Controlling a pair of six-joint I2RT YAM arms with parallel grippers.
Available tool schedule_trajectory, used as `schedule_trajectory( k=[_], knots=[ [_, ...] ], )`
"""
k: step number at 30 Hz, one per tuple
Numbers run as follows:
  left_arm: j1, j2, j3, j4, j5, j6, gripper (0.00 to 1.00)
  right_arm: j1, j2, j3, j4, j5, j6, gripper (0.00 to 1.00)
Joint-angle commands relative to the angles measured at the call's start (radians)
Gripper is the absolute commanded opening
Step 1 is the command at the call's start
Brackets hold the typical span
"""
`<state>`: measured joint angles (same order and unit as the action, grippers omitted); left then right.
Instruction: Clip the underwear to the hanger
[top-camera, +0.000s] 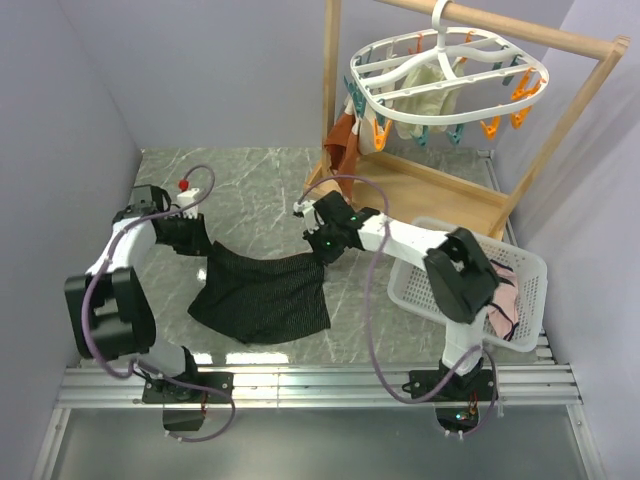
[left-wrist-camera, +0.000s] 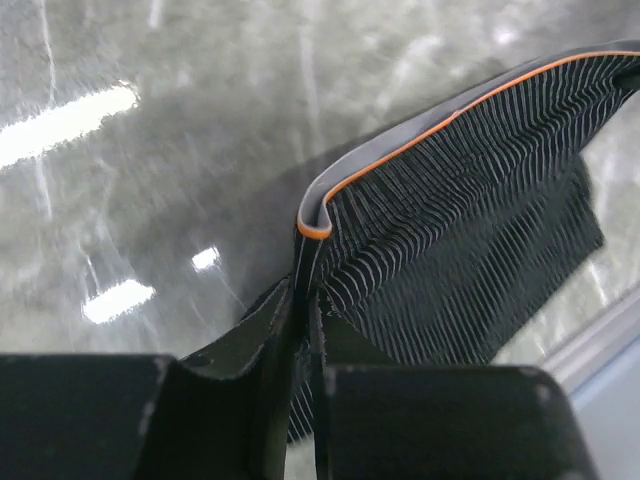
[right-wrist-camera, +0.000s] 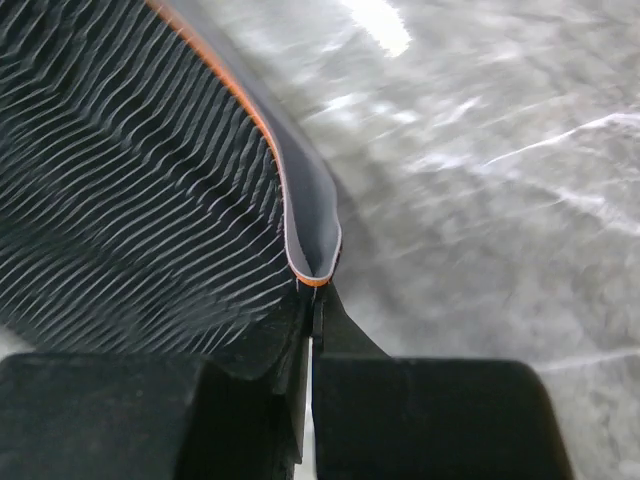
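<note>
The left hand (top-camera: 205, 249) is clamped on the 9 o'clock waistband corner of the pinstriped underwear (top-camera: 262, 296), and the right hand (top-camera: 322, 249) on the 3 o'clock corner. The fabric drapes onto the counter (top-camera: 250, 190), with the hanger (top-camera: 450, 75) at 1 o'clock.

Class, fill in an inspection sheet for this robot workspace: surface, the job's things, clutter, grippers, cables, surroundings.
Surface: grey marbled table, with glare patches.
Job's things: underwear held up by both waistband ends, not yet clipped; hanger hooked on the wooden rail frame.
Clutter: white basket at the right with a pinkish cloth inside; cream cloth and rust-brown cloth hanging at the hanger.
Grippers: left gripper shut on one waistband end; right gripper shut on the other.
Cables: purple cables looping along both arms.
Surroundings: plain lilac walls.
</note>
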<state>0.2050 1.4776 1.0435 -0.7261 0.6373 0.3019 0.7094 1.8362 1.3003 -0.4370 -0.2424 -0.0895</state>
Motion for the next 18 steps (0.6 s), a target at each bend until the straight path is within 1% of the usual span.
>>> schedule_trajectory(
  k=[1,2,5,7,8,9,10,11,12,14,15,16,17,18],
  knots=[
    [-0.021,0.068,0.027,0.186,-0.045,-0.070,0.16,-0.028,0.090,0.120,0.040,0.101,0.079,0.00],
    [-0.022,0.131,0.039,0.203,-0.047,-0.076,0.17,-0.031,0.113,0.134,0.040,0.112,0.083,0.00],
    [-0.026,0.237,0.093,0.257,-0.071,-0.113,0.17,-0.048,0.179,0.185,0.023,0.150,0.125,0.01],
    [-0.024,0.292,0.142,0.290,-0.073,-0.128,0.18,-0.062,0.196,0.195,0.023,0.152,0.149,0.07],
    [-0.026,0.306,0.142,0.301,-0.070,-0.130,0.18,-0.067,0.199,0.195,0.023,0.153,0.155,0.12],
    [-0.027,0.317,0.160,0.307,-0.065,-0.130,0.21,-0.068,0.199,0.195,0.023,0.156,0.160,0.33],
    [-0.033,0.328,0.168,0.315,-0.064,-0.130,0.24,-0.070,0.198,0.198,0.018,0.160,0.160,0.41],
    [-0.035,0.345,0.177,0.310,-0.062,-0.126,0.29,-0.070,0.195,0.200,-0.002,0.163,0.160,0.53],
    [-0.038,0.351,0.196,0.301,-0.051,-0.119,0.39,-0.070,0.189,0.201,-0.014,0.155,0.149,0.69],
    [-0.039,0.337,0.202,0.269,-0.042,-0.107,0.53,-0.068,0.147,0.195,-0.054,0.137,0.129,0.70],
    [-0.041,0.320,0.188,0.263,-0.045,-0.101,0.63,-0.067,0.127,0.188,-0.066,0.112,0.107,0.70],
    [-0.038,0.297,0.173,0.266,-0.047,-0.089,0.65,-0.065,0.080,0.163,-0.074,0.092,0.099,0.70],
    [-0.035,0.241,0.153,0.272,-0.050,-0.087,0.66,-0.064,0.057,0.151,-0.092,0.059,0.067,0.69],
    [-0.027,0.210,0.115,0.277,-0.048,-0.084,0.70,-0.048,0.017,0.137,-0.103,0.007,0.030,0.67]
  ],
)
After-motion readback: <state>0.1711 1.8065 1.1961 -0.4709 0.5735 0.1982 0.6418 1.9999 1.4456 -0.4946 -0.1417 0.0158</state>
